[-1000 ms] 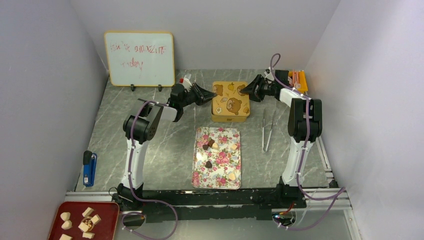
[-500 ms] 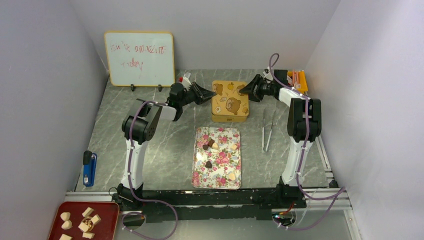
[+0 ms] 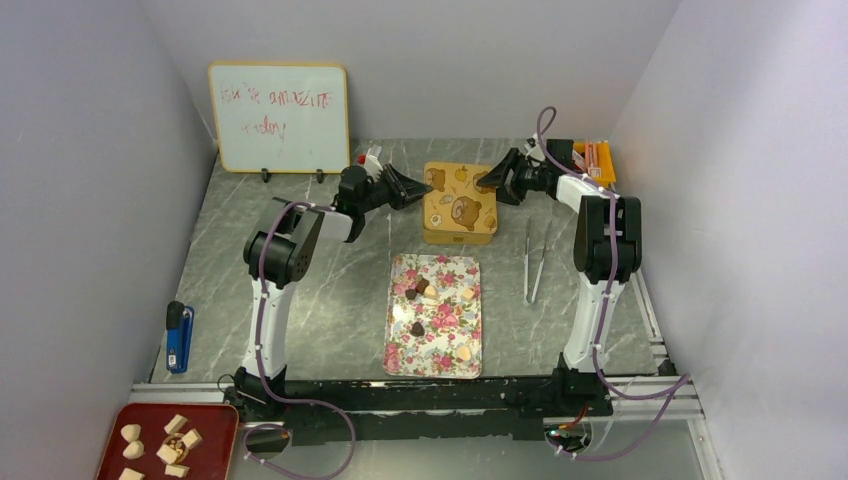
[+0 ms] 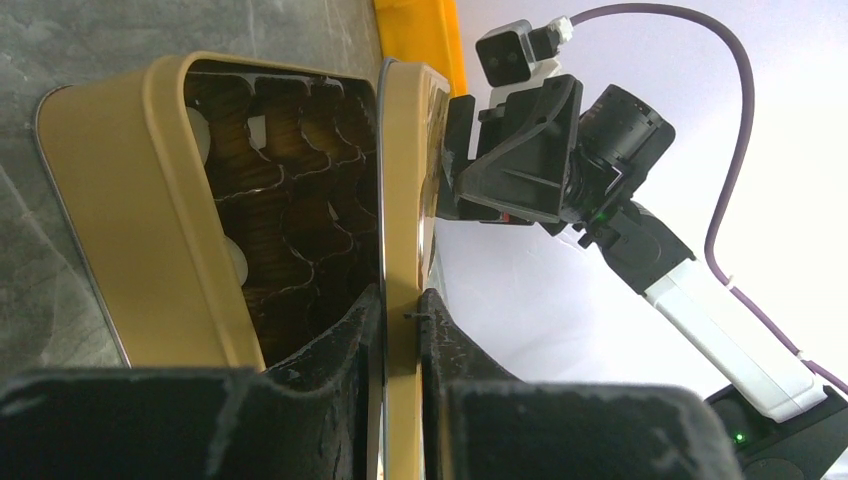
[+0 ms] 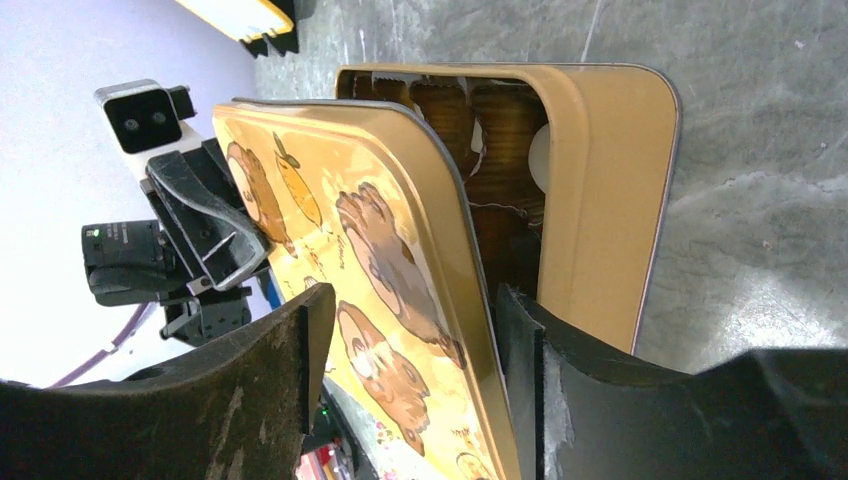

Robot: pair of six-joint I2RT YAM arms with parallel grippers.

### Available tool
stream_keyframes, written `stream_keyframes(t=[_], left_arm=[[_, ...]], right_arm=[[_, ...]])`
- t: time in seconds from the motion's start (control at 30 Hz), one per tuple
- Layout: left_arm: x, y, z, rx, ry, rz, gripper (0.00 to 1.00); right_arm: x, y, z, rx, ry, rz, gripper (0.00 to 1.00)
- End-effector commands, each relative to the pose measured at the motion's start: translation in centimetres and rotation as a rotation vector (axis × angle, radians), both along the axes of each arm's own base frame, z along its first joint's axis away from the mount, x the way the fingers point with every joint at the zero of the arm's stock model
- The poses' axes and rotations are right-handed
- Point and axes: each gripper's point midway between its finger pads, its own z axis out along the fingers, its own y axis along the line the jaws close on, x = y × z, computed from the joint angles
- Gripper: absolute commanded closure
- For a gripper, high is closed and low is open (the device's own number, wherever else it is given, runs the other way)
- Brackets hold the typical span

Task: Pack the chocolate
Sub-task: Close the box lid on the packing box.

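Several chocolates (image 3: 417, 292), dark brown and cream, lie on a floral tray (image 3: 400, 350) in mid-table. Behind it stands a gold tin (image 3: 459, 238) whose bear-printed lid (image 3: 462, 203) is raised off it. My left gripper (image 3: 415, 187) is shut on the lid's left rim (image 4: 402, 200), one finger inside and one outside (image 4: 400, 295). My right gripper (image 3: 493, 182) is open astride the lid's right edge (image 5: 412, 300), its fingers (image 5: 560, 390) standing clear of the printed face (image 5: 380, 250). Brown paper cups (image 4: 290, 200) line the tin's inside.
Metal tweezers (image 3: 535, 262) lie right of the floral tray. A whiteboard (image 3: 280, 117) stands at the back left and an orange-yellow item (image 3: 595, 158) at the back right. A blue tool (image 3: 178, 338) lies at the left edge. A red tray (image 3: 215, 430) of beige chunks sits at the near left.
My right gripper's jaws have spread wider round the lid's edge and the arm has edged slightly left. The left gripper keeps its hold on the lid.
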Motion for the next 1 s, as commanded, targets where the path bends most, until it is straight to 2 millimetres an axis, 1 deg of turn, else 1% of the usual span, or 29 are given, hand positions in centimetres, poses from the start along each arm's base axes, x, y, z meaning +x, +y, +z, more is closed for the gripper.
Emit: stream_keyframes(t=[0.0, 0.33, 0.6, 0.97], left_arm=[[-0.2, 0.2, 2.6, -0.002, -0.081, -0.012, 0.95], [0.2, 0.4, 2.6, -0.008, -0.082, -0.008, 0.95], [0.7, 0.2, 2.6, -0.015, -0.082, -0.004, 0.95], [1.8, -0.1, 2.0, -0.018, -0.078, 0.0, 0.95]], right_arm=[[1.2, 0.3, 1.7, -0.01, -0.076, 0.018, 0.35], [1.8, -0.2, 1.1, -0.049, -0.068, 0.006, 0.33], [2.5, -0.4, 1.1, -0.063, -0.069, -0.001, 0.32], [3.0, -0.5, 1.1, -0.066, -0.073, -0.004, 0.34]])
